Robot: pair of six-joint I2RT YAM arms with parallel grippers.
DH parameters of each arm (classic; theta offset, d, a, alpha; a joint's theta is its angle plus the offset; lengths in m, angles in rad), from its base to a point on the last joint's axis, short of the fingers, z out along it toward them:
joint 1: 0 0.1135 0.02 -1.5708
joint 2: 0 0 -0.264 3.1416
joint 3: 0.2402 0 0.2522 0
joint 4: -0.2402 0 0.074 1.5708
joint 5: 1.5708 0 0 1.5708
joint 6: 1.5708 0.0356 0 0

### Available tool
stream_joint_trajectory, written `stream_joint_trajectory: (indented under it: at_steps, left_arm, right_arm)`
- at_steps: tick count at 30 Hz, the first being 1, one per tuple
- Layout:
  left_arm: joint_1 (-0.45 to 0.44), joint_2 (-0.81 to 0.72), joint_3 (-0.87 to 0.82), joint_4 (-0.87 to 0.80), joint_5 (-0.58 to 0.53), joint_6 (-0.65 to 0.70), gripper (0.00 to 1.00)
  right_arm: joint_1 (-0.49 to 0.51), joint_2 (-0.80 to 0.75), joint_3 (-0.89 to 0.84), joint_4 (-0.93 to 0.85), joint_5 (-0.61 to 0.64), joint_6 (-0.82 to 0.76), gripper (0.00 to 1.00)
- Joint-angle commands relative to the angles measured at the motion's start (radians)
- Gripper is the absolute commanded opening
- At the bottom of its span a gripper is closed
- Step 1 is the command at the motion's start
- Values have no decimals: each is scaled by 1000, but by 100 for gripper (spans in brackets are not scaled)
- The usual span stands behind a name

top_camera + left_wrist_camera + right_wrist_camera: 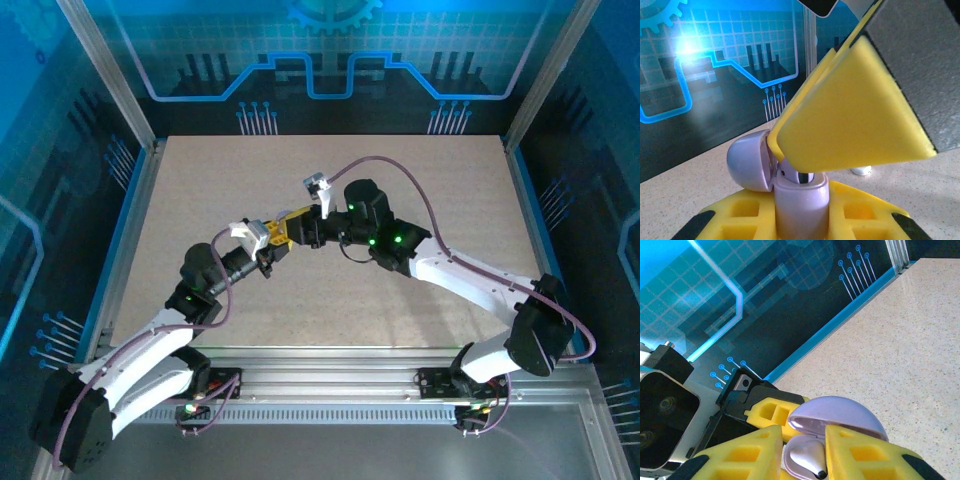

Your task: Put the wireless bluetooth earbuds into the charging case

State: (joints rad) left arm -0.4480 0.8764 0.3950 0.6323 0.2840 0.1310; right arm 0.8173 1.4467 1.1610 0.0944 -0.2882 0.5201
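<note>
The charging case (801, 207), pale lavender, stands upright between the yellow fingers of my left gripper (802, 220), which is shut on its body. Its lid (747, 161) hangs open to the left. One earbud (807, 460) lies in the case's well, its dark tip pointing out. My right gripper (805, 457) straddles that earbud; the right finger (870, 455) is against it and the left finger (742, 455) stands a little clear. From the left wrist, the right gripper's finger (850, 120) leans over the case mouth. Both grippers (290, 232) meet above mid-table.
A small white bit shows beyond the case, under the right gripper's finger. Blue-lit walls and metal rails (130, 190) close the table in on three sides.
</note>
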Motion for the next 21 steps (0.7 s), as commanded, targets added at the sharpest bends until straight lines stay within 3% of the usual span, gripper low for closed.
stream_joint_trajectory:
  at_steps: [1, 21]
  left_arm:
    - [-5, -28, -5, 63, -14, 1, 18]
    - [-8, -33, -8, 47, -26, 0, 18]
  right_arm:
    - [12, -4, 17, -55, 3, 6, 30]
    - [11, -88, 25, -79, 6, -34, 31]
